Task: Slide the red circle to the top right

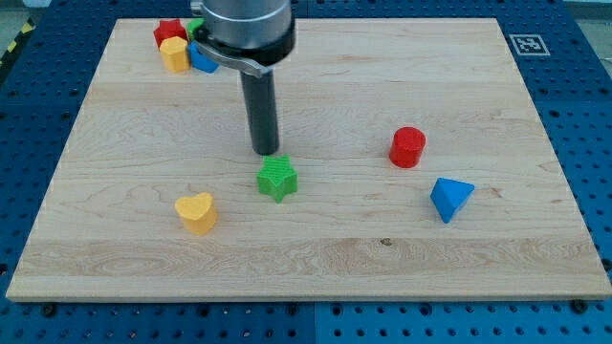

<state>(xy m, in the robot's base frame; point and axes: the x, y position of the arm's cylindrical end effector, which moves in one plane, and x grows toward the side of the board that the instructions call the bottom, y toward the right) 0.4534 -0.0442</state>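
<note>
- Red circle [407, 147] sits right of centre on my worktop [316, 253], above the blue triangle [450, 199].
- My tip [266, 151] rests just above the green star [277, 179], slightly left of it.
- No pincer fitted; only a rod.

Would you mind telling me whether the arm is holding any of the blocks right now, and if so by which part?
Nothing is held. My tip is a bare rod end just above the green star in the view; the red circle sits apart to the view's right.
</note>
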